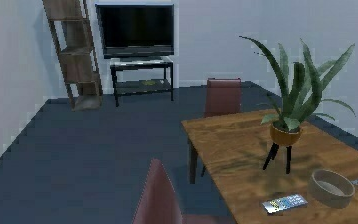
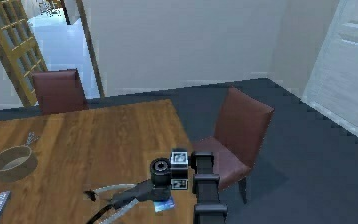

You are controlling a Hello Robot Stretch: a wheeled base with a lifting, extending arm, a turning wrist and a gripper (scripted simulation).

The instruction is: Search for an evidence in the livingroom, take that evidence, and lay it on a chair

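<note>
- Brown wood, smooth and evenly grained, makes up the rectangular worktop (image 1: 237, 150) that carries the loose things.
- A small flat bluish-white slab (image 1: 285, 204) lies flat near the worktop's close edge, just beside a round grey shallow bowl (image 1: 332, 186). I judge this slab the likeliest evidence, though it is too small to be sure.
- The dark square-section arm (image 2: 207, 195) reaches over the wood, probably to work above that surface. The jaws point toward the arm side view's left. I cannot tell whether they hold anything or how they are set, since a bluish patch sits by their body.
- A dark red padded chair (image 2: 242, 125) stands just beside the worktop's end, and its seat looks a handy place to lay the evidence.
- Long green sword-shaped leaves rise from an orange pot (image 1: 284, 133) perched on a dark tripod stand.
</note>
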